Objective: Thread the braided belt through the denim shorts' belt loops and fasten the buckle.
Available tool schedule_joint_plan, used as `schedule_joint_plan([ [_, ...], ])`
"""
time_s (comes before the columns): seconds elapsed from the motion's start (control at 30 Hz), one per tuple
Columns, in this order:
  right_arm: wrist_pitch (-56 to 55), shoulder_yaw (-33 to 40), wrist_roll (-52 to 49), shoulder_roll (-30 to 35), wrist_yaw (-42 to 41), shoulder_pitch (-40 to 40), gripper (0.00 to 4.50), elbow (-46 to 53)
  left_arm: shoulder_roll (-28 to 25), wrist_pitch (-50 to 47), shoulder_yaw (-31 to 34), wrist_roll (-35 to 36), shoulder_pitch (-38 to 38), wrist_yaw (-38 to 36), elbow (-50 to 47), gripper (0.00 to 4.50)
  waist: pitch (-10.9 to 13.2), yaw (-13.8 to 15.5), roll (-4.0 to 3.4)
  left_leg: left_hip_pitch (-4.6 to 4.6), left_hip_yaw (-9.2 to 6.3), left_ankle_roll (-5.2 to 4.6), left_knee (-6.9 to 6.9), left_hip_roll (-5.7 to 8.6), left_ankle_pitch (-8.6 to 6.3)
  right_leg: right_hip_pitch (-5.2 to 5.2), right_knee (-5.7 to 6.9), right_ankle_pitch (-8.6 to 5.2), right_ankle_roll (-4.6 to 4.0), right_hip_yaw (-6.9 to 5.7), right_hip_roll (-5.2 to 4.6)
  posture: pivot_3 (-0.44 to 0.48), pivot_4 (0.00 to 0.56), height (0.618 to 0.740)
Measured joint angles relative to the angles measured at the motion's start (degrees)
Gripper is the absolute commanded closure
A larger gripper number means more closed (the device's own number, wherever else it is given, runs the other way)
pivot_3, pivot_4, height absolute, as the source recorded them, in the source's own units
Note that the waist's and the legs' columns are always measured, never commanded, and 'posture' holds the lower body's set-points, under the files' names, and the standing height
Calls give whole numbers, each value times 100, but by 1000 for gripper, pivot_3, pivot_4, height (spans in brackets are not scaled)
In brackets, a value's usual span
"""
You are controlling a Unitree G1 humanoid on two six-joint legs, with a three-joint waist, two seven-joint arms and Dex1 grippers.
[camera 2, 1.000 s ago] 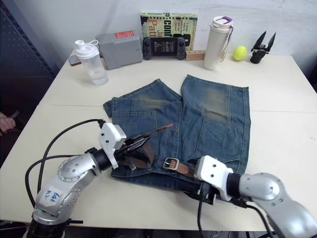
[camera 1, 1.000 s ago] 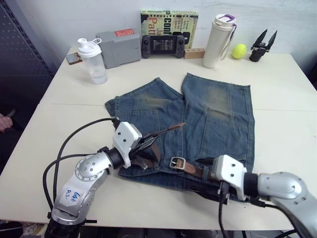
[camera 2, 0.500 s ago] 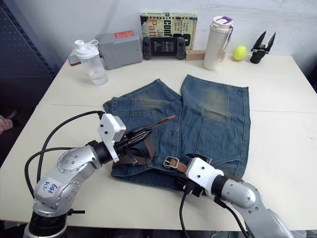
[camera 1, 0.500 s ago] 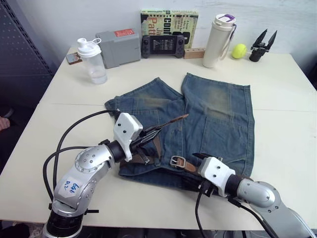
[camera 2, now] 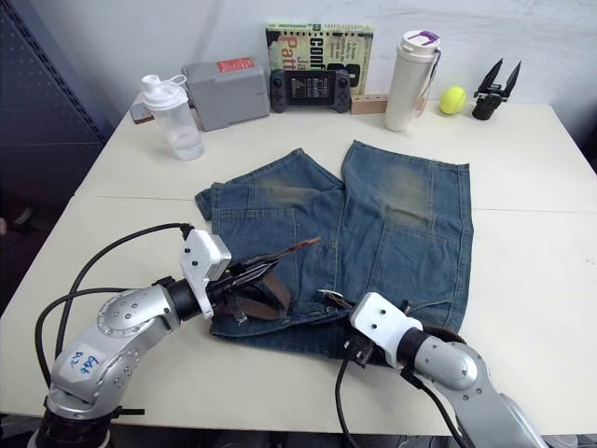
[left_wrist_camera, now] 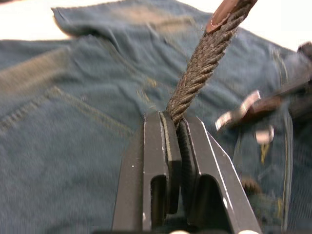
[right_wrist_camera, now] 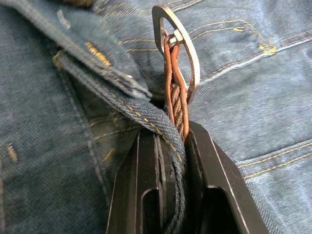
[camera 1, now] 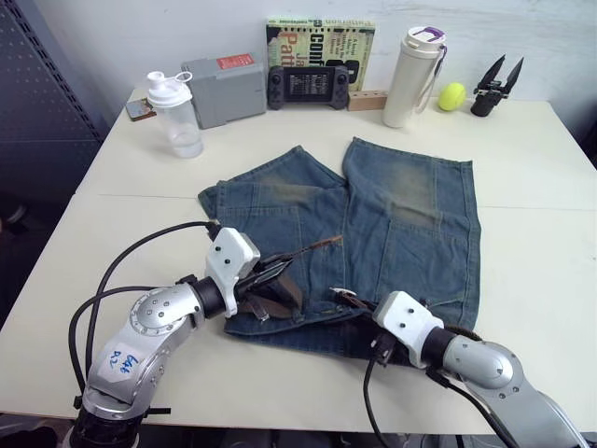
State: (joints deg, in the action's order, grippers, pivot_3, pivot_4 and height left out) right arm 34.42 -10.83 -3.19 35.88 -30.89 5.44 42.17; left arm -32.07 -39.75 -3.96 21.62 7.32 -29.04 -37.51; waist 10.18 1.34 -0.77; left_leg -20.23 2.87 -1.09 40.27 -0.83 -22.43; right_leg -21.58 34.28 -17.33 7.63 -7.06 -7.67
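Cream counter (camera 1: pixel 103 205) stretched under everything, and the denim shorts (camera 1: pixel 410 233) lay flat across the middle of the frame with their waistband toward the lower edge. Nearest, at lower right, my right gripper (camera 1: pixel 359 301) was clamped on the braided belt (right_wrist_camera: pixel 178 109) just behind the buckle (right_wrist_camera: pixel 168 29), with a fold of waistband denim caught between the fingers too. The silver frame stood on edge just beyond my fingertips. At lower left, my left gripper (camera 1: pixel 277 273) was closed tight on the belt's other end, and the brown leather tip (camera 1: pixel 322 244) pointed up and rightward over the shorts. Between the two grippers the belt (camera 1: pixel 280 291) sat in a loose loop on the waistband's left part. I could not tell how many belt loops it had passed through.

I judged the threading largely done and the fastening in hand. The next move called for bringing the tip across to the buckle, feeding it through the frame, and seating the prong. The pinched denim could drag the waistband along.

Farther off, along the upper edge, stood a shaker bottle (camera 1: pixel 172 114), a grey box (camera 1: pixel 224 90), a handheld console (camera 1: pixel 308 86), a book (camera 1: pixel 320 37), a white flask (camera 1: pixel 412 77) and a tennis ball (camera 1: pixel 451 95).
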Motion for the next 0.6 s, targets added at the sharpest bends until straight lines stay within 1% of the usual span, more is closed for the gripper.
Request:
schedule_joint_plan([
  [0.1,245,25,-122,-149,16,-128,4465,1,-398,-46,-356,-165,-171,-197,-2,4500,0,-3,0,0,0,1,-2,0,0,-1,-1,0,-1,0,0,0,150,731],
  [0.17,470,127,-274,-294,41,-234,4465,1,-569,-89,-588,-215,-302,-333,-17,4500,0,-3,-1,0,2,1,-2,-1,0,-2,0,0,-1,3,0,0,150,731],
  [0.27,557,185,-353,-313,43,-262,4465,1,-593,-122,-616,-232,-301,-337,-47,4500,0,2,0,0,1,1,-2,-1,0,-2,0,0,-1,3,0,0,150,731],
  [0.37,662,227,-448,-395,68,-286,4465,34,-589,-365,-622,-262,-198,-280,-31,4500,0,0,-1,0,2,1,-3,1,0,-2,0,0,-1,4,0,0,150,731],
  [0.6,959,225,-508,-429,223,-359,4465,254,-285,-1285,-613,-259,114,130,-36,4500,-1,7,-2,4,4,0,-2,2,0,-1,7,0,-1,8,-2,0,150,731],
])
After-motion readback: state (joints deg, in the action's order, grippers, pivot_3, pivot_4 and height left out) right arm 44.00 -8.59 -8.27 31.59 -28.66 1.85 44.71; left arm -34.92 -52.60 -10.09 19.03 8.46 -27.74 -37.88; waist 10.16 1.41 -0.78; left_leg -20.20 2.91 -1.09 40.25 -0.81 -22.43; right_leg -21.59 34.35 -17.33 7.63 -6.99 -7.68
